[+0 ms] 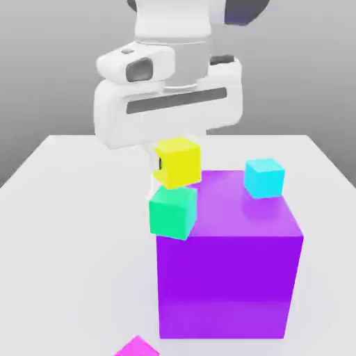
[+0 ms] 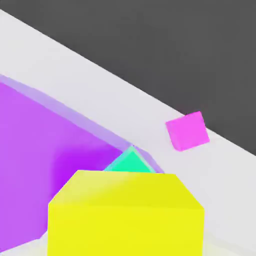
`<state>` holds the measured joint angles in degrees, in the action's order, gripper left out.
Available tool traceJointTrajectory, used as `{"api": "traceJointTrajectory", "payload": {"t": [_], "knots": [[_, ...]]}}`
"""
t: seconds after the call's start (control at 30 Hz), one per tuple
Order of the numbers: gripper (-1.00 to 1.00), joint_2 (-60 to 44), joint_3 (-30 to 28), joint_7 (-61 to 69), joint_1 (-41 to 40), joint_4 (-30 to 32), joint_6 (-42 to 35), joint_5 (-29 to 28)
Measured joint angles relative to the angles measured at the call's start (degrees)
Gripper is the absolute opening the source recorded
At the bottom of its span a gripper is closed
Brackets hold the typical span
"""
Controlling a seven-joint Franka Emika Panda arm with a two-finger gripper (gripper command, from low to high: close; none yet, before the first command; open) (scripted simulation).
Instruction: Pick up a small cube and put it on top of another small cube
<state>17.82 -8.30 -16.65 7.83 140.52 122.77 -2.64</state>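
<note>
The small yellow cube (image 1: 179,163) (image 2: 125,215) rests slightly turned on top of the small green cube (image 1: 172,212) (image 2: 131,164). The green cube sits at the corner of the big purple cube (image 1: 229,278) (image 2: 45,140) on the exterior view's left. My gripper (image 1: 175,168) hangs straight down over the yellow cube, its white hand close above the cube's top. From the hand view, just a sliver of green peeks out past the yellow cube.
A small cyan cube (image 1: 264,177) sits on the purple cube's top toward the exterior view's right. A small magenta cube (image 1: 137,347) (image 2: 187,130) lies on the white table (image 1: 62,229) near its front edge.
</note>
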Motion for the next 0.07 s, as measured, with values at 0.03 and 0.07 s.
{"api": "traceJointTrajectory", "payload": {"t": [0.03,0.07], "knots": [[1.00,0.00,0.00,0.00,0.00,0.00,0.00,0.00],[1.00,0.00,0.00,0.00,0.00,0.00,0.00,0.00]]}}
